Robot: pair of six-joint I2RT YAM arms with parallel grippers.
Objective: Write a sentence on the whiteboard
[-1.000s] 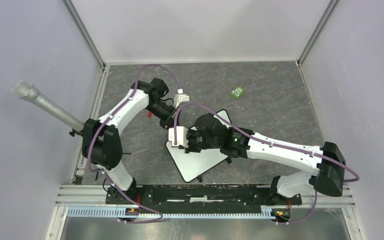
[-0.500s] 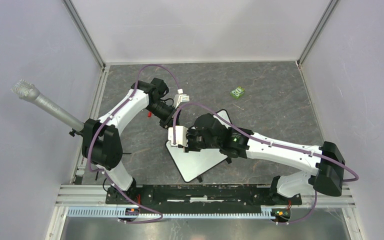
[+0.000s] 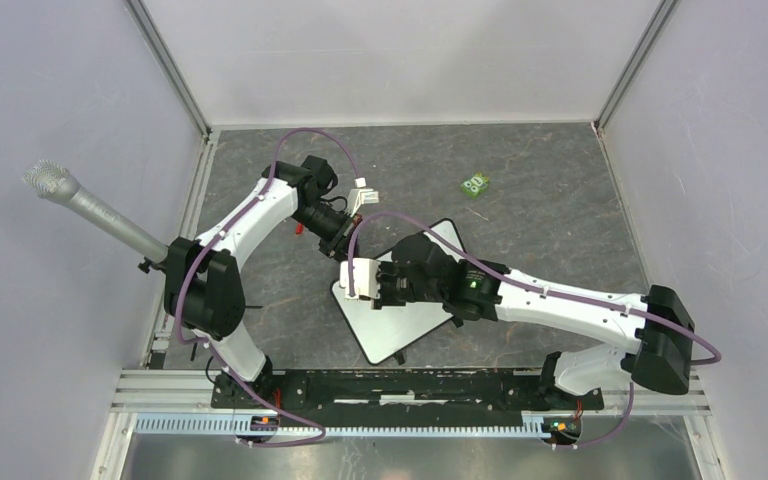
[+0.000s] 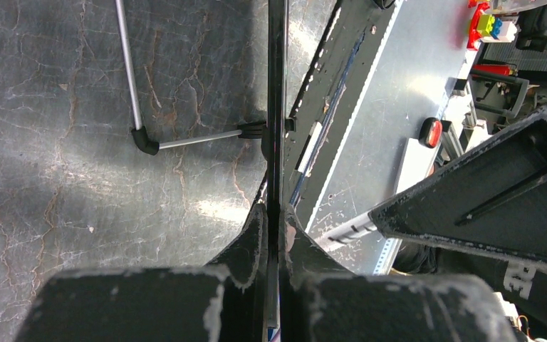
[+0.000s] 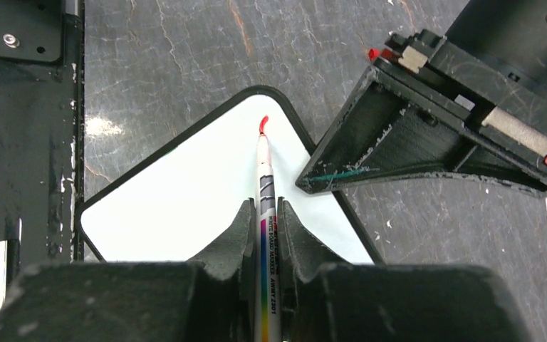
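The whiteboard lies slanted on the dark table between the two arms. My left gripper is shut on its thin dark rim, which I see edge-on in the left wrist view. That gripper sits at the board's far left corner. My right gripper is shut on a red-and-white marker, tip down on the whiteboard near that corner. A short red stroke at the tip is the only writing that shows; the sentence itself is not in view.
A small green object lies at the back right of the table. A grey microphone-like rod sticks out at the left wall. A small red piece lies beside the left arm. The black mounting rail runs along the near edge.
My right gripper with the marker has shifted slightly toward the near right. The left gripper and the whiteboard have stayed put.
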